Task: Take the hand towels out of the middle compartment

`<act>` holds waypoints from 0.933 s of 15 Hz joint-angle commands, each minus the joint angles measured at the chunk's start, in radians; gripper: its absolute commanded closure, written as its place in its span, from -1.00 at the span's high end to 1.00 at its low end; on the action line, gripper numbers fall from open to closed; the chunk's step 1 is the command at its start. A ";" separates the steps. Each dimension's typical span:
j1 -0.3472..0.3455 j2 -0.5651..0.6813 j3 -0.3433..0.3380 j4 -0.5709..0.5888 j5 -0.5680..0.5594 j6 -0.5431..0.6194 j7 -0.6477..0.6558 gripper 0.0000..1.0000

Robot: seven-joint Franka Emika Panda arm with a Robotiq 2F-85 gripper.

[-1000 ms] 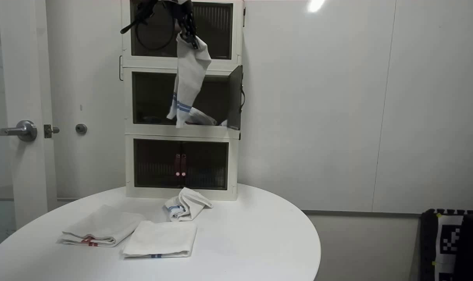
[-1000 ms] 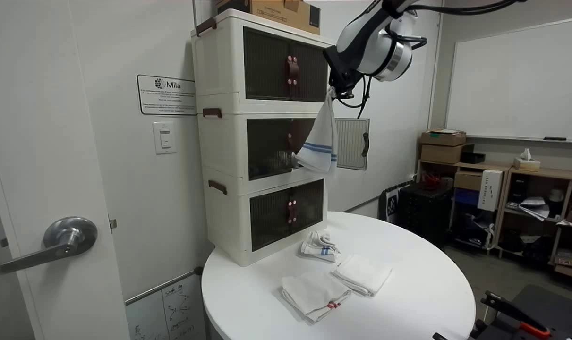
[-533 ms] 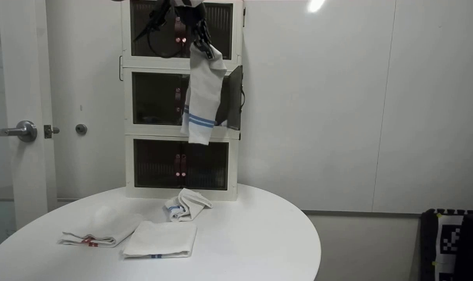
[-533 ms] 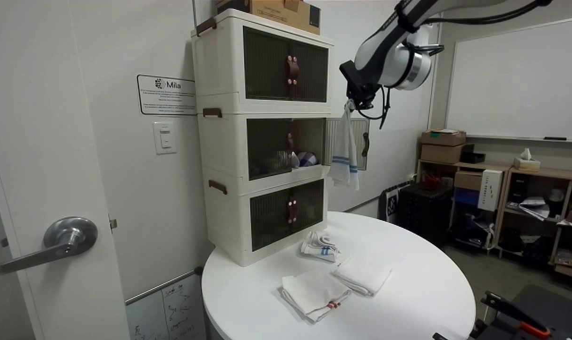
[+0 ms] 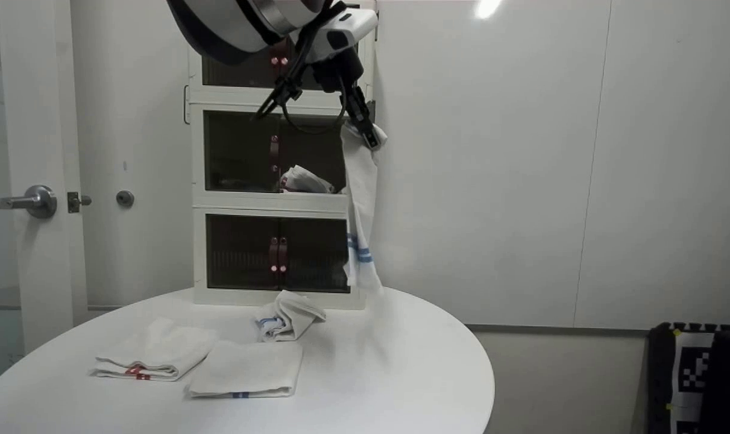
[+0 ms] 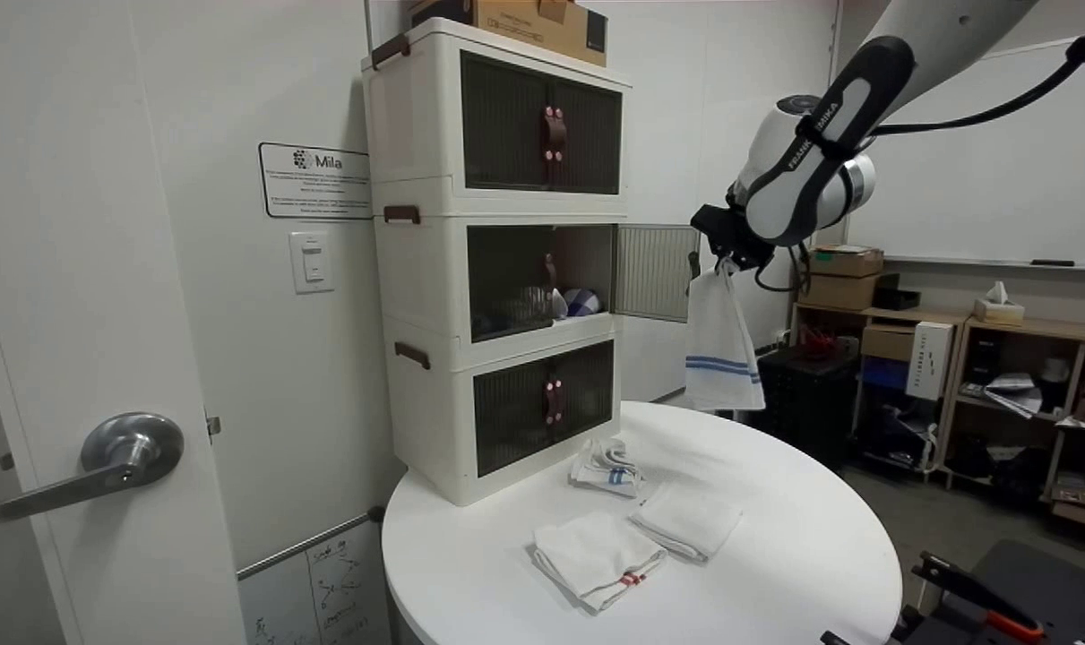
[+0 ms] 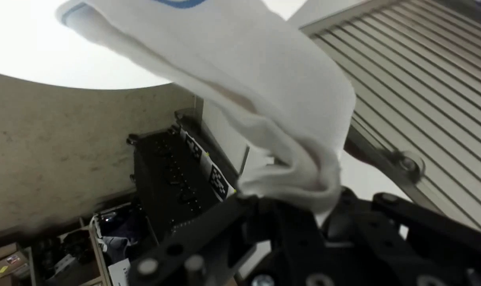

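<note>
A: What's changed?
B: Hand sits lower and farther out, pinching a blue-striped towel, which hangs clear of the middle compartment, seemingly above the worktop. In an exterior view a pale bundle inside shows again. This one's out, not set down; probably another to fetch.
A: Views differ?
B: Three towels lie on the worktop in both exterior views; wrist view catches none, but gives the bunched fold close up.
</note>
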 commanded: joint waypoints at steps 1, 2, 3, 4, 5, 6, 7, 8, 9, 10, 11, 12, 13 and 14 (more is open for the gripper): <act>0.045 -0.025 0.019 -0.043 -0.064 -0.089 -0.023 -0.78; 0.053 -0.023 0.032 -0.051 -0.057 -0.110 -0.034 -0.79; 0.061 -0.018 0.045 -0.053 -0.049 -0.129 -0.039 -0.78; 0.065 -0.011 0.062 -0.057 -0.035 -0.140 -0.057 -0.79; 0.067 -0.004 0.075 -0.060 -0.027 -0.151 -0.071 -0.78; 0.068 0.007 0.090 -0.060 -0.020 -0.162 -0.086 -0.77; 0.067 0.021 0.103 -0.057 -0.017 -0.178 -0.104 -0.78; 0.064 0.033 0.113 -0.053 -0.017 -0.185 -0.125 -0.78; 0.060 0.045 0.124 -0.048 -0.015 -0.188 -0.149 -0.78; 0.057 0.061 0.129 -0.040 -0.024 -0.191 -0.168 -0.79; 0.057 0.079 0.129 -0.030 -0.041 -0.190 -0.188 -0.79; 0.054 0.093 0.126 -0.026 -0.052 -0.187 -0.214 -0.78; 0.043 0.108 0.115 -0.027 -0.069 -0.173 -0.250 -0.78; 0.046 0.123 0.113 -0.012 -0.086 -0.180 -0.278 -0.78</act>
